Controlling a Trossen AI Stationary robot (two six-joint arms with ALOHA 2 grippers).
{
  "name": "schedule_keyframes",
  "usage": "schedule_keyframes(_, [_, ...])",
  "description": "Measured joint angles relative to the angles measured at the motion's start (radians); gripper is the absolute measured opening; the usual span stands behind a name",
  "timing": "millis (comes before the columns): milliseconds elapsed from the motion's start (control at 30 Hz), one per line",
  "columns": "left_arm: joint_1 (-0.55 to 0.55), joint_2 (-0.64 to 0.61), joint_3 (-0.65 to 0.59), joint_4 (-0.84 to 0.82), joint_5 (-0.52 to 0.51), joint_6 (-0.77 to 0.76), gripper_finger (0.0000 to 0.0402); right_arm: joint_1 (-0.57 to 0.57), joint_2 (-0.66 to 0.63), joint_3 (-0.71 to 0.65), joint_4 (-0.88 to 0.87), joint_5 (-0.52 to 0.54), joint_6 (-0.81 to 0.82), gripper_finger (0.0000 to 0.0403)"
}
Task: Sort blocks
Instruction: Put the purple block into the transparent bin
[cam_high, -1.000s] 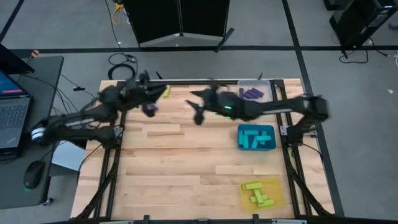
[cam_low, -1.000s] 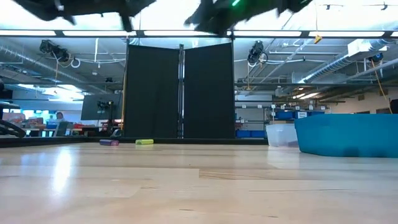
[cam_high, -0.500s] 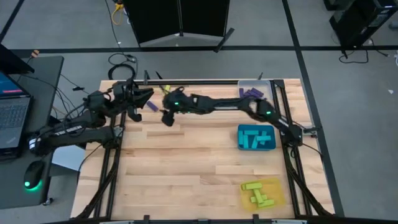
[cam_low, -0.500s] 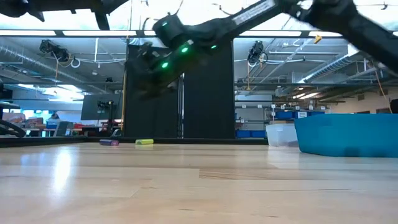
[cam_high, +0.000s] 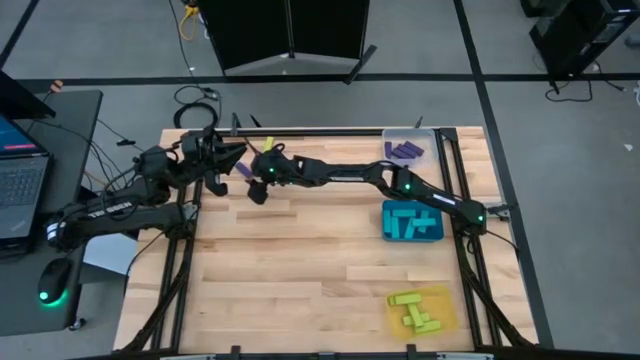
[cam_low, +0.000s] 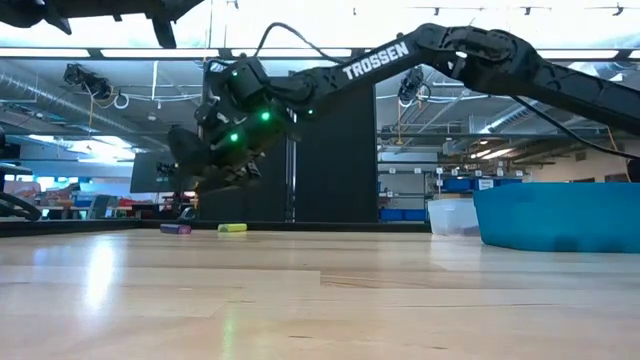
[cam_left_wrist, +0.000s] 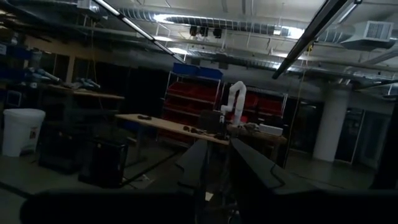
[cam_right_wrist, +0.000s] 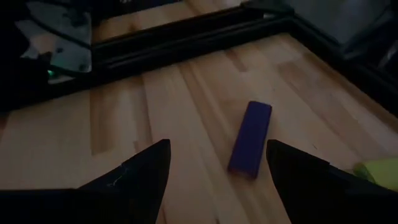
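A dark purple block (cam_right_wrist: 250, 138) lies flat on the wooden table (cam_high: 300, 270) near its far left corner, also seen as the purple block (cam_high: 242, 172) from above and as the purple block (cam_low: 175, 229) in the low view. A yellow-green block (cam_low: 232, 228) lies beside it. My right gripper (cam_right_wrist: 217, 180) hovers open just short of the purple block, slanting down, its fingers wider apart than the block. My left gripper (cam_high: 232, 155) is raised at the far left, with its fingers close together on nothing in the left wrist view (cam_left_wrist: 221, 146).
Along the right side stand a clear tray (cam_high: 405, 150) with purple blocks, a teal tray (cam_high: 412, 222) with cyan blocks and a yellow tray (cam_high: 420, 310) with yellow-green blocks. My right arm stretches across the table's far part. The near half of the table is bare wood except for the yellow tray.
My right gripper has swung from the table's far middle toward the left edge and come down, tipping forward over the purple block. My left gripper has drawn back a little toward the left edge, then kept still. The blocks have not moved.
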Motion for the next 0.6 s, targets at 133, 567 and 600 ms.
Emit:
schedule_keyframes(133, [0.0, 0.002, 0.0, 0.001, -0.005, 0.001, 0.0072, -0.004, 0.004, 0.0, 0.029, 0.006, 0.025, 0.0276])
schedule_keyframes(567, [0.003, 0.045, 0.0, -0.266, -0.198, -0.001, 0.0081, -0.012, -0.035, -0.001, 0.12, -0.049, 0.023, 0.0268])
schedule_keyframes(600, [0.002, 0.046, 0.0, -0.254, -0.198, -0.003, 0.0083, -0.011, -0.044, 0.002, 0.138, -0.032, 0.025, 0.0268])
